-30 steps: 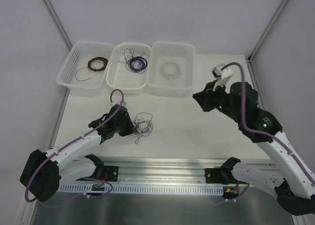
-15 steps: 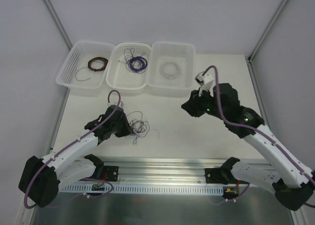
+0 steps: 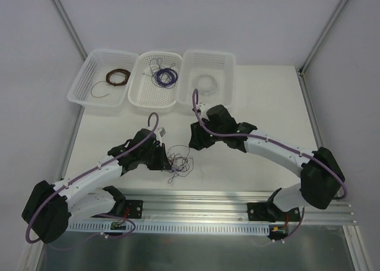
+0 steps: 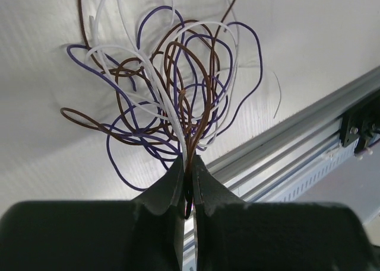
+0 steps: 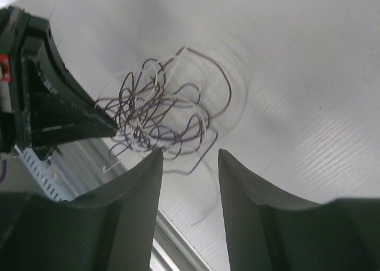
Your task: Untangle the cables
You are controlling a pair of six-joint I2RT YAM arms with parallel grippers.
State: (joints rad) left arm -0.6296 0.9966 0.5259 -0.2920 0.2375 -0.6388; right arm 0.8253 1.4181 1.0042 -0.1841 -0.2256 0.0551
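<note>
white tabletop (image 3: 261,99): right tool (image 5: 190,155), apart, has swung near the cables (image 4: 178,99), perhaps lifted, that left tool (image 4: 189,164) pinches.

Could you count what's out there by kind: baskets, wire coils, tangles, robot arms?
3 baskets: left, middle, right
3 coils: brown, purple, white
1 tangle
2 arms: left, right
Total: 9
</note>
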